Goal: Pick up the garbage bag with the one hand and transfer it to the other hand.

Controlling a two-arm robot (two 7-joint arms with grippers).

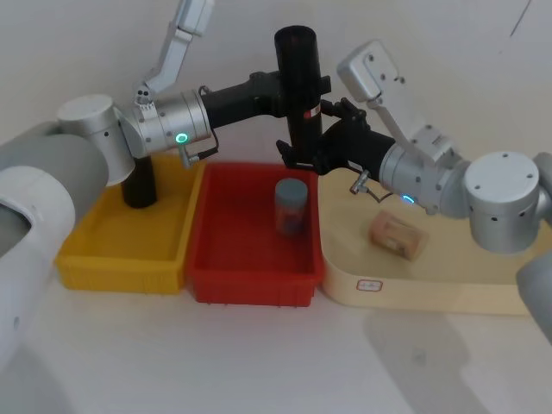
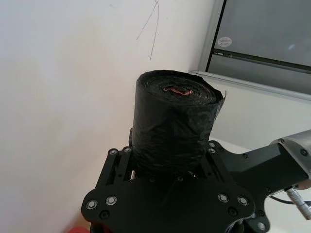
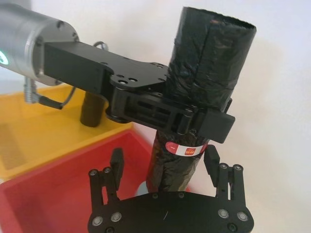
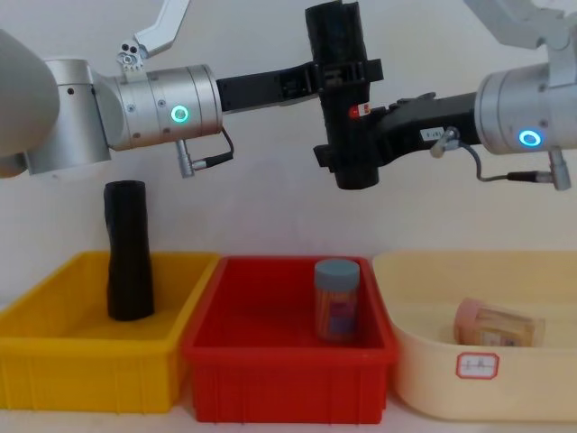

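Mid-handover above the red bin (image 4: 287, 379): the garbage bag (image 4: 341, 99), a tall black roll w/ a small red-and-white label (image 3: 186, 149), hangs upright in the air, well clear of the bins below. The left gripper (image 4: 338, 74), on the arm w/ the green ring (image 4: 180, 114), is clamped around the roll's upper part, so the pick-up looks done. The right gripper (image 4: 353, 149), on the arm w/ the blue ring (image 4: 528, 138), sits at the roll's lower part, just under the label. In the right wrist view its fingers (image 3: 116, 162) stand wide on either side of the roll w/ a gap showing, not yet pressing it.

Judged from this, approx. halfway: bag lifted and presented, receiving gripper in place around it. Left to do: right closes on the roll, left lets go and backs off.

A second, plain black roll (image 4: 126, 250) stands in the yellow bin (image 4: 90, 361), untouched. A blue-lidded jar (image 4: 336, 299) stands in the red bin; a tan container (image 4: 500, 323) lies on its side in the cream tray (image 4: 469, 388).
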